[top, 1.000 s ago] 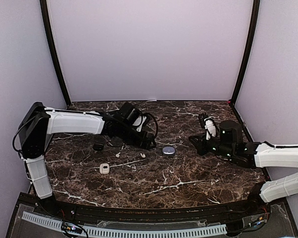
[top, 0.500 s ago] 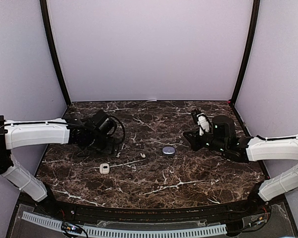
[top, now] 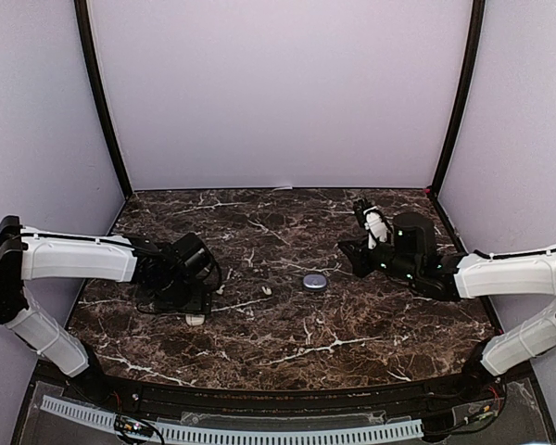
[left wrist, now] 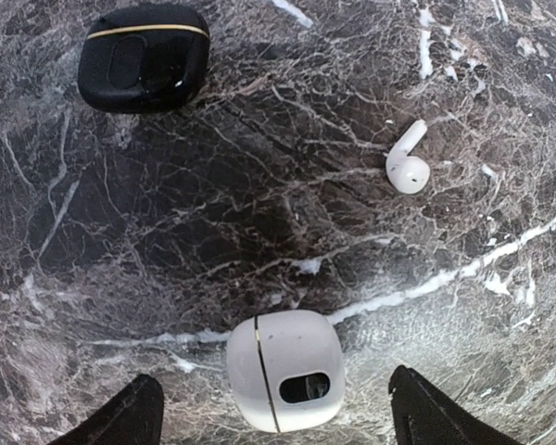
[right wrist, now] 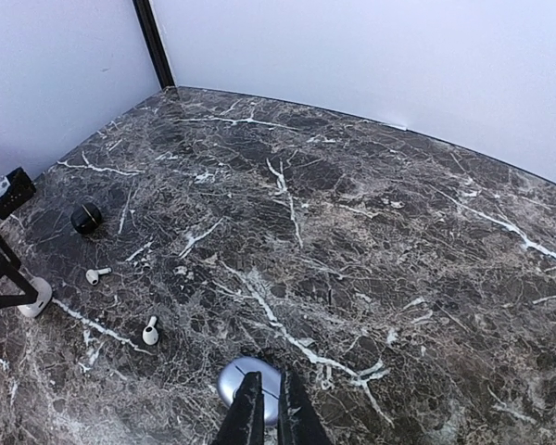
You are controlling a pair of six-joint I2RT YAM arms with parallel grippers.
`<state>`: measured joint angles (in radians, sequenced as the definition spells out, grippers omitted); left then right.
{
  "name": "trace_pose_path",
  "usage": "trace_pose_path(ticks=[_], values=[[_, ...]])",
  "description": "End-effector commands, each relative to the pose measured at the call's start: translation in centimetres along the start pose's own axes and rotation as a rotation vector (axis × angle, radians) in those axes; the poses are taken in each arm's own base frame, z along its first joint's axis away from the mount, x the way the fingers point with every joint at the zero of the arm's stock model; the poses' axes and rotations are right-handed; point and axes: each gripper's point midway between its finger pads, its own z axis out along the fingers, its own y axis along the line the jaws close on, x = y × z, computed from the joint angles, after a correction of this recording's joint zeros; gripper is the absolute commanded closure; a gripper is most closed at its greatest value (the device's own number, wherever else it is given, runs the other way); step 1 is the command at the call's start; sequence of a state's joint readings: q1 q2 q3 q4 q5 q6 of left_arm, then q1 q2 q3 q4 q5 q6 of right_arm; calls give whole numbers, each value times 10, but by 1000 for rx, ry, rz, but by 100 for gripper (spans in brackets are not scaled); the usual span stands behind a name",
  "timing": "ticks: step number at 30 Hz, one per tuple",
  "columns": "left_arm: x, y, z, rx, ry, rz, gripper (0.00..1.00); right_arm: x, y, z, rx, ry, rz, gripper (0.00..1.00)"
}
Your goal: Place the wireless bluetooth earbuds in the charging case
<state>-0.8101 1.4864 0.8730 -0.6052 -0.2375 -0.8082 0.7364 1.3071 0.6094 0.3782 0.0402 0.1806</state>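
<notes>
Just changed: left arm is swinging back from table centre to its own side and is now settling over the white case (left wrist: 285, 371).
left gripper (left wrist: 271, 399): hanging almost fully wide, holding nothing; the case is sitting between the two fingers, untouched.
right gripper (right wrist: 270, 408): holding still, fingers pressed together, carrying nothing, tips pointing at the round grey case (right wrist: 250, 380).
earbuds: lying loose on the marble table (top: 352, 334); white stemmed earbud (left wrist: 408, 167) near the white case, second earbud (right wrist: 150, 332) nearer the round grey case.
black case (left wrist: 144, 57): sitting apart, lid down.
meaning: left is probably lining up to grab the white case; its lid is looking closed, nothing inserted yet.
</notes>
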Motion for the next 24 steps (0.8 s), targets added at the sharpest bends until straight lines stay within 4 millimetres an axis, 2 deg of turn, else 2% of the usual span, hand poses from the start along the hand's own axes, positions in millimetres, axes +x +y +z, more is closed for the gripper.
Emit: trace_pose_path(ticks=[1,9,12,16,19,24], values=[[18,5,10,-16,68,-25,10,-20,2,-1,-17,-64,-7,92],[23,5,18,-33,96,0,21,-21,3,-6,-23,-71,-7,92],[27,2,23,-32,123,39,29,-22,4,-7,-29,-73,-10,92],[34,2,29,-76,166,90,31,-23,6,-9,-37,-73,-10,92],[36,-7,28,-74,165,147,35,-26,10,-10,-59,-68,-8,92],[39,-34,28,-31,147,303,44,-26,21,-12,-117,-44,-9,92]])
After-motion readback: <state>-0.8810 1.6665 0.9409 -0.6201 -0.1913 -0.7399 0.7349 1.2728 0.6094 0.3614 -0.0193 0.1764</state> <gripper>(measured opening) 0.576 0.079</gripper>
